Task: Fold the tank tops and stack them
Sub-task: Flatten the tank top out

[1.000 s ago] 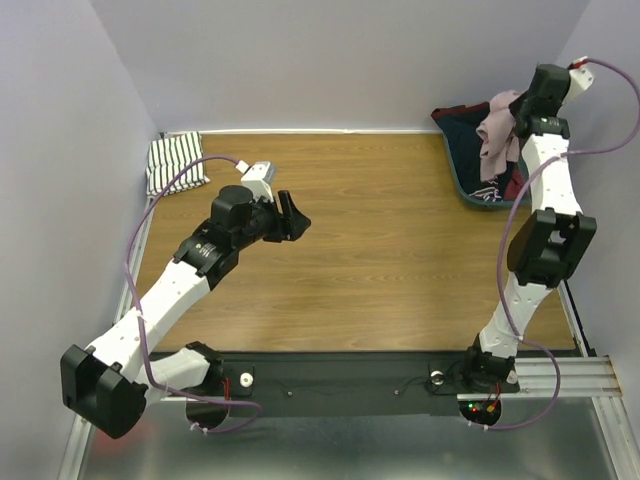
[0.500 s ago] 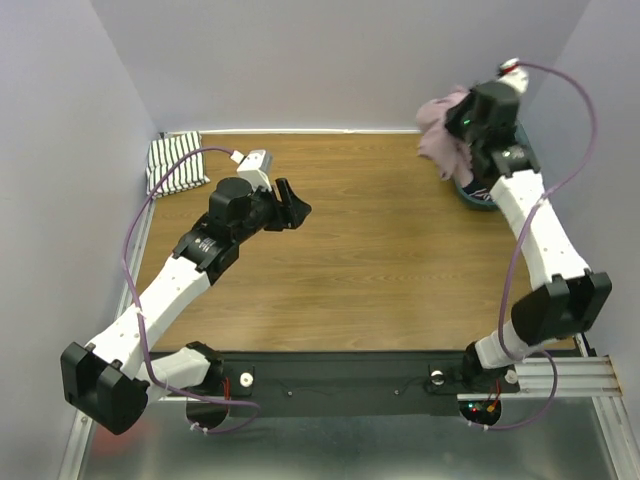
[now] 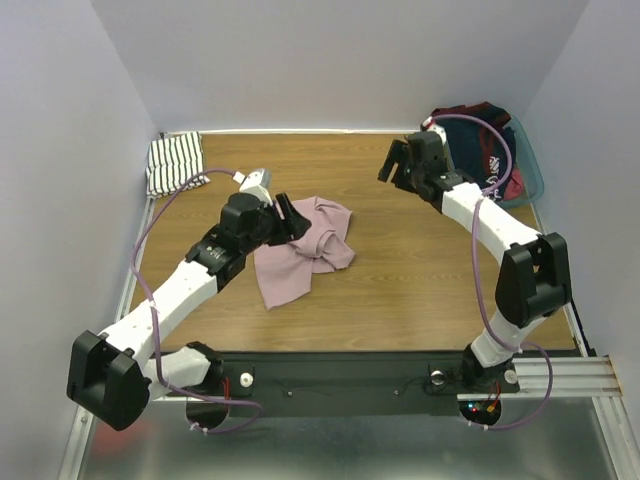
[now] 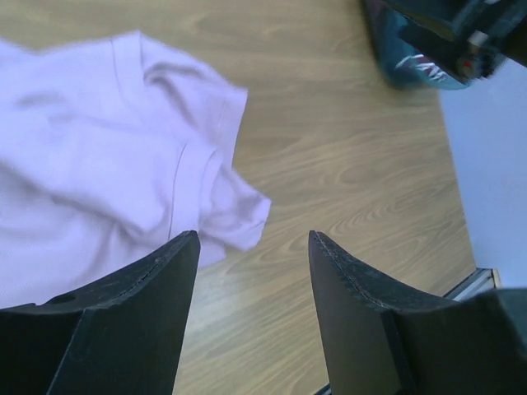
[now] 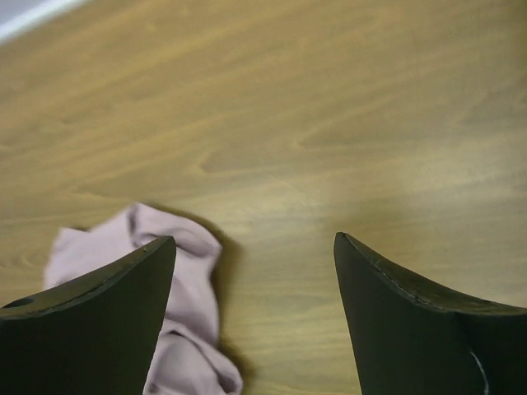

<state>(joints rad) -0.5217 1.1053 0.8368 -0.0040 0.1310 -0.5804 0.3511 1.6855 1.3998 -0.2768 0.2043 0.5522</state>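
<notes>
Item: pink top [image 3: 300, 255], one of the two tank tops. It is not yet folded and lies rumpled, partly doubled over itself.
Location: left of centre on the wooden surface [image 3: 430, 280], with nothing resting on it.
Long axis: judged to run diagonally from a narrow near-left end to a wider, bunched far-right end.
Companion item: striped top [image 3: 175, 165], seen as a compact folded bundle in the far left corner, well apart from the pink one.
Left claw [image 3: 290, 218]: fingers are spread apart and nothing is held. It is poised well above the middle of the pink top. In the left wrist view the pink top [image 4: 99, 181] fills the left side, and one corner reaches just up to the gap of the left claw [image 4: 253, 239]. No cloth is touched.
Right claw [image 3: 398, 165]: fingers are spread apart and nothing is held. It is well apart from the cloth, toward the far right. In the right wrist view the pink top [image 5: 193, 337] shows only at the lower left, beside one finger of the right claw [image 5: 254, 239].
Nearer arm: the left.
Step in hand: judged to be laying the pink top flat before folding. Stacking on the striped top is not yet done.
Requirement of next move: an edge is to be pinched at each end of the diagonal. The right claw would have to be brought across to the far-right end.
Other contents: a bin [image 3: 535, 175] of dark clothes [image 3: 480, 135] in the far right corner.
</notes>
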